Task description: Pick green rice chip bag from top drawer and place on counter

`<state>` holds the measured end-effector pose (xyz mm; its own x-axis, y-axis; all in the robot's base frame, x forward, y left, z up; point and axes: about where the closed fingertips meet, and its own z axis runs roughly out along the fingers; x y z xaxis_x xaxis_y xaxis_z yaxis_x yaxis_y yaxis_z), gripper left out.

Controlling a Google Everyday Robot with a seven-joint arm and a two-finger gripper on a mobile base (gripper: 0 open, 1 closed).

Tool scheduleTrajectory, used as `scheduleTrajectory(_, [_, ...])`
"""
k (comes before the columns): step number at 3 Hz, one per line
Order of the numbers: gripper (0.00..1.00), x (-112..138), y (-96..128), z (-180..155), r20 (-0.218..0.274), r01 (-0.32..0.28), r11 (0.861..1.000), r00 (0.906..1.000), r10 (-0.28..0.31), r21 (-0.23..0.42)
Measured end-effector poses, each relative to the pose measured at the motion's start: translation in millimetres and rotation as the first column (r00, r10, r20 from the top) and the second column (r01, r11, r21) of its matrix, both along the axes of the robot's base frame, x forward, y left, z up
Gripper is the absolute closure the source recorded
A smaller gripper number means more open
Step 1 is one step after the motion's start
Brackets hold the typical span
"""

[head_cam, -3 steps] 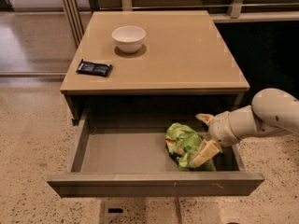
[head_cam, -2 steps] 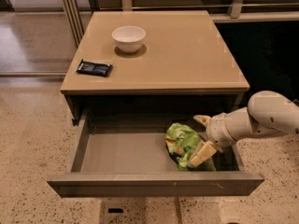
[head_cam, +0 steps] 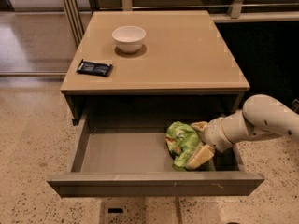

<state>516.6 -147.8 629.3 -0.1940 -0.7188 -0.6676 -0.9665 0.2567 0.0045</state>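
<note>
the green rice chip bag [head_cam: 180,141] is seen lying crumpled on the grey floor of the pulled-out top drawer [head_cam: 121,150], in its right half. the hand [head_cam: 192,144] is reached into the drawer from the right, its two tan fingers [head_cam: 202,156] held apart with the bag's right edge between them. on the tan worktop [head_cam: 187,55] a white bowl [head_cam: 129,38] is set back left, and a black packet [head_cam: 95,68] is laid flat by the left edge.

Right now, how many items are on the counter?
2: white bowl back left, black packet at left edge. Gripper is in the top drawer, at the green rice chip bag.
</note>
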Motion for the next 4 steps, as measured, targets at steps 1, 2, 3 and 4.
scheduleTrajectory(1, [0.52,0.0,0.0,-0.1,0.000,0.000,1.000,1.0000,0.000,0.000])
scheduleTrajectory(2, [0.75,0.0,0.0,-0.1,0.000,0.000,1.000,1.0000,0.000,0.000])
scheduleTrajectory(3, [0.97,0.0,0.1,0.0,0.000,0.000,1.000,1.0000,0.000,0.000])
scheduleTrajectory(4, [1.00,-0.4,1.3,0.8,-0.002,-0.004,1.000,1.0000,0.004,0.002])
